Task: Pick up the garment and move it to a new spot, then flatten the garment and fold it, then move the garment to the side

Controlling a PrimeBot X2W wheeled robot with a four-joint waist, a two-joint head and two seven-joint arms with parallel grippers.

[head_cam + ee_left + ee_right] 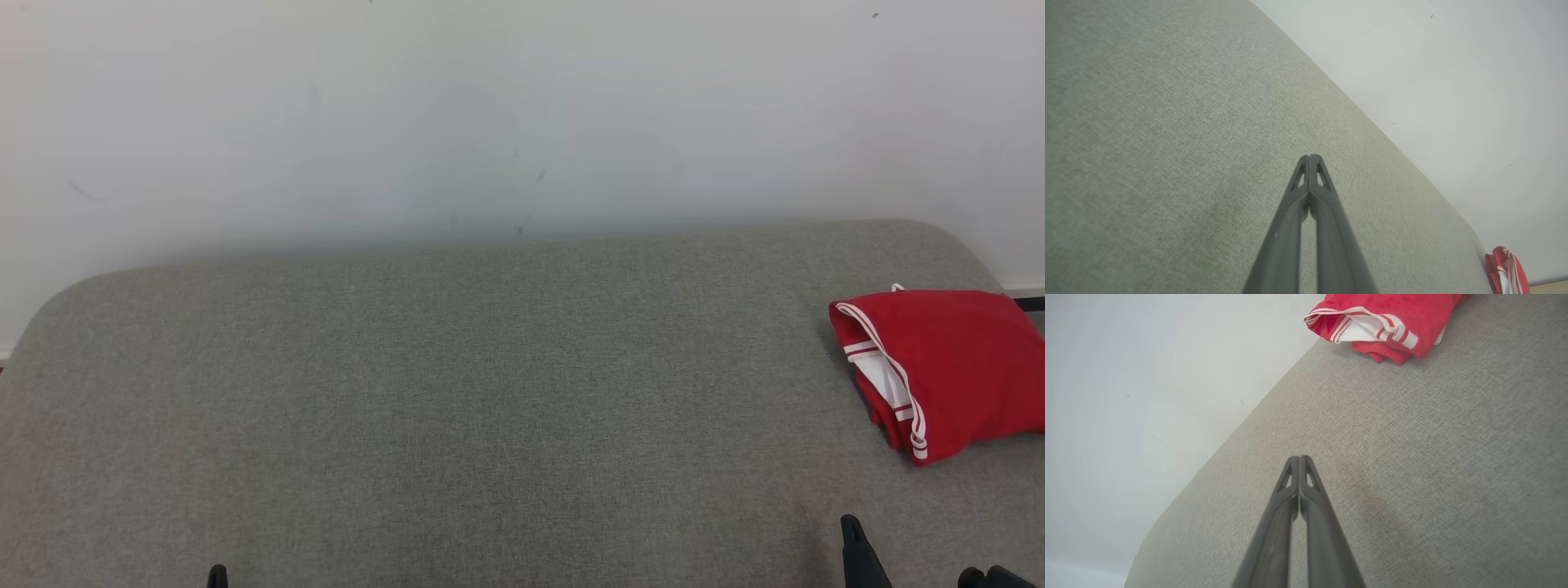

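Two tools are hovering empty, fingers pressed together: left tool (1309, 157) at 7 o'clock, right tool (1299, 458) at 5 o'clock. Garment (955, 367), red and folded, is lying on worktop (490, 408) at 3 o'clock.

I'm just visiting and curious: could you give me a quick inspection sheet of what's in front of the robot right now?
Surface: grey fabric top, rounded far corners.
Job's things: red garment with white stripes, folded over, lying at the far right, nothing touching it.
Clutter: small dark piece behind the garment; cannot tell what.
Grippers: left gripper and right gripper over the near edge, jaws shut, empty.
Cables: nothing seen.
Surroundings: pale wall behind.
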